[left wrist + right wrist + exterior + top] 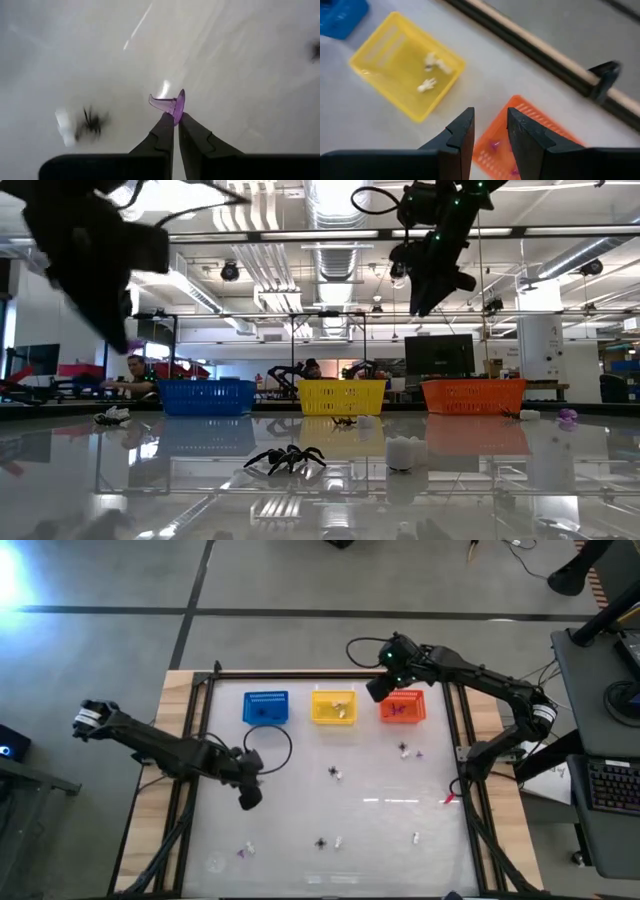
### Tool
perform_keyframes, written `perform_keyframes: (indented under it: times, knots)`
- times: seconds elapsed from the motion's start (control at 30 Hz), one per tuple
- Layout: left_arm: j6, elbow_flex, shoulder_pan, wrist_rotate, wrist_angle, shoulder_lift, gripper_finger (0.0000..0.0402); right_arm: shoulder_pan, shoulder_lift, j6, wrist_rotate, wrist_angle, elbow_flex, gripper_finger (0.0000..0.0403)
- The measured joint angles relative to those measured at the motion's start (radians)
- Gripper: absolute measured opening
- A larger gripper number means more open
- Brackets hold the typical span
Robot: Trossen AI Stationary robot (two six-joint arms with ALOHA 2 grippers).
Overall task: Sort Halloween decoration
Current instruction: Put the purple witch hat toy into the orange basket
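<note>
The Halloween decoration is a scatter of tiny pieces on the glossy table: a black spider, a whitish piece, and others. My left gripper hangs over the table's left middle, shut on a small purple hat-shaped piece. My right gripper hovers open and empty above the orange basket, near its edge toward the yellow basket. The yellow basket holds whitish pieces, and the orange one holds purple pieces. My left gripper pinches the purple piece by its round brim, held only at the very tips of the two fingers. The fingers slant steeply down from above. The piece is lifted clear of the table, its pointed end sticking out sideways.
A blue basket stands left of the yellow one at the far edge. A black cable loop lies near the blue basket. A dark frame rail borders the table. A spider and a white piece lie below my left gripper.
</note>
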Motion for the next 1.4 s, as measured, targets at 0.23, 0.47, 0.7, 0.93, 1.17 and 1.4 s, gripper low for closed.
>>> perform_keyframes:
  times: [0.23,0.47,0.7,0.93,1.17,1.4]
  knots:
    - [0.206,0.104,0.108,-0.018,-0.007,-0.032,0.0,0.035,-0.003,0.075,-0.164,-0.023,0.003,0.0107]
    - [0.485,0.238,0.205,-0.018,-0.007,-0.007,0.0,0.132,-0.003,0.113,-0.336,-0.023,0.003,0.0107]
    - [0.747,0.347,0.308,-0.019,-0.002,0.053,0.0,0.251,-0.003,0.243,-0.263,-0.008,0.004,0.0107]
    - [0.905,0.362,0.418,-0.019,0.012,0.088,0.0,0.332,-0.003,0.393,-0.263,0.069,0.004,0.0107]
    - [0.999,0.361,0.479,0.024,0.087,0.09,0.0,0.391,-0.003,0.511,-0.25,0.431,-0.008,0.0107]
    - [1.045,0.36,0.488,0.026,0.155,0.091,0.0,0.391,0.024,0.629,-0.207,0.693,-0.016,0.0107]
